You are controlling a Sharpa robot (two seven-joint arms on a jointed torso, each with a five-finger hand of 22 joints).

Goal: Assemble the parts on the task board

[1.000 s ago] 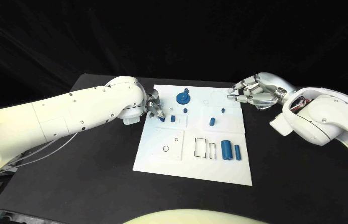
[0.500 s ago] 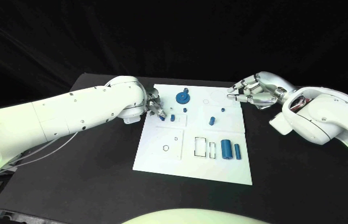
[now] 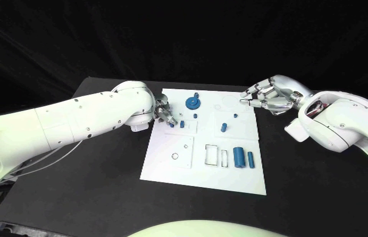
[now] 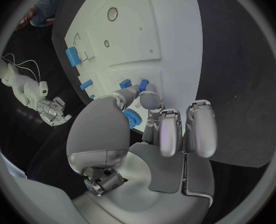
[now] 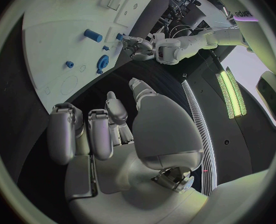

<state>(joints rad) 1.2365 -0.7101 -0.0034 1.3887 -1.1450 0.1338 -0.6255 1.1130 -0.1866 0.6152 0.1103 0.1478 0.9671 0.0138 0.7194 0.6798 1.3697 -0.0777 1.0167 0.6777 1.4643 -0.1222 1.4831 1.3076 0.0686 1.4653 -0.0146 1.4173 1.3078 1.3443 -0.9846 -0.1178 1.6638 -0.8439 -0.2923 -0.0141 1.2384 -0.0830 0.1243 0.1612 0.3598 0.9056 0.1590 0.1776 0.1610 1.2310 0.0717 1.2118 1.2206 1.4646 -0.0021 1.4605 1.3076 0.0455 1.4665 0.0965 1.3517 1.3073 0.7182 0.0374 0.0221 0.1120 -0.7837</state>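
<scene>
Your left hand [image 3: 162,115] has barely moved since a second ago, fingertips still pinching a small blue peg [image 3: 171,124] at the flat white task board's [image 3: 201,173] left edge. You can't tell the peg's long axis. Your right hand [image 3: 268,99] still hovers off the board's far right corner, fingers curled on nothing.

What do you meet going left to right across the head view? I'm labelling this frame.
Left arm → left hand → blue gear → small blue peg → right hand → right arm.

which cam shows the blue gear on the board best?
Head view: the blue gear sits unobstructed near the task board's far edge, its round outline clear. In the left wrist view it is partly hidden behind the left robot hand. The right wrist view shows it small, foreshortened.
</scene>
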